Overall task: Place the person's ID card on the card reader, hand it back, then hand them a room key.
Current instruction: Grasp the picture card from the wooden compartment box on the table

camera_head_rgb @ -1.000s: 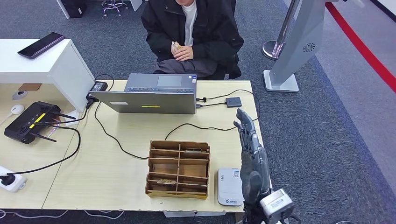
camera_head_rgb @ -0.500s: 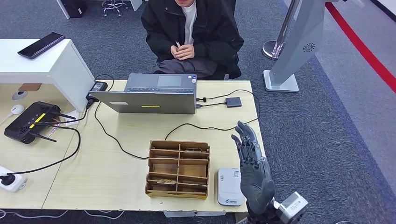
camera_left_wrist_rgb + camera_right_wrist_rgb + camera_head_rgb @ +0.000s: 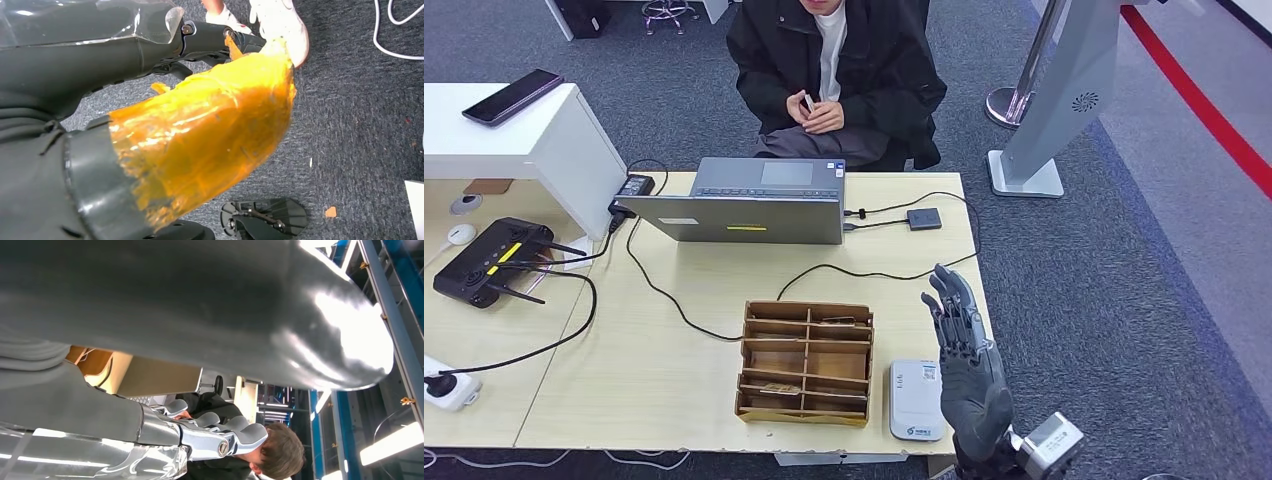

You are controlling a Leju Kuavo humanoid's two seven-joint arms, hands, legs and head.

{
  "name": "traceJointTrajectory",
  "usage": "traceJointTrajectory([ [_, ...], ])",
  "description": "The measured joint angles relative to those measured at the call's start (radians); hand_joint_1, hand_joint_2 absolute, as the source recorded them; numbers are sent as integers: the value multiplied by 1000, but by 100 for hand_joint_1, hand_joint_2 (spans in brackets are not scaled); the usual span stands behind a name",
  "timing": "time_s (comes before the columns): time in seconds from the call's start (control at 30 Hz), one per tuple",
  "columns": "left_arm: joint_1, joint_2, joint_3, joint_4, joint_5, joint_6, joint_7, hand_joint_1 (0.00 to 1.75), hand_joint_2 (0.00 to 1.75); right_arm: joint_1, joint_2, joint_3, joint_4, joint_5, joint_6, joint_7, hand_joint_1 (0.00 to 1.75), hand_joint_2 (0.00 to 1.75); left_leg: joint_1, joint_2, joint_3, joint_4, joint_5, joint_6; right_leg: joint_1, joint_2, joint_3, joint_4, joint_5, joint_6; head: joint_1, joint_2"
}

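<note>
My right hand [image 3: 964, 365] is raised beside the table's right edge, fingers spread and upright, palm empty. In the right wrist view its fingers [image 3: 210, 432] reach toward the seated person [image 3: 270, 457]. The person [image 3: 834, 60] sits behind the laptop and holds a small card [image 3: 807, 101] in both hands at their lap. The white card reader [image 3: 916, 400] lies flat on the table, just left of my right hand. A brown cardboard organizer [image 3: 805, 361] with cards in some slots stands left of the reader. My left hand [image 3: 60, 165] hangs low over the carpet; its fingers cannot be made out.
A grey laptop [image 3: 754, 200] stands at the table's far edge, with a black cable running to a small black box [image 3: 924, 218]. At the left are a black router [image 3: 489, 260], a white stand [image 3: 524, 140] bearing a phone, and a power strip [image 3: 449, 388].
My right hand has drawn back toward me, sunk lower and turned its palm into view. The person has shifted the card in their hands.
</note>
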Motion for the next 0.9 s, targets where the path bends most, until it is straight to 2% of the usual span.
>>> traceJointTrajectory([
  [0.9, 0, 1, 0, 0, 2, -3, -1, 0, 0, -7, 0, 0, 15, 10, 1, 0, 0, 0, 0, 0, 0, 0, 0, 0, 0, 0, 0, 0, 0, 0, 0, 0],
])
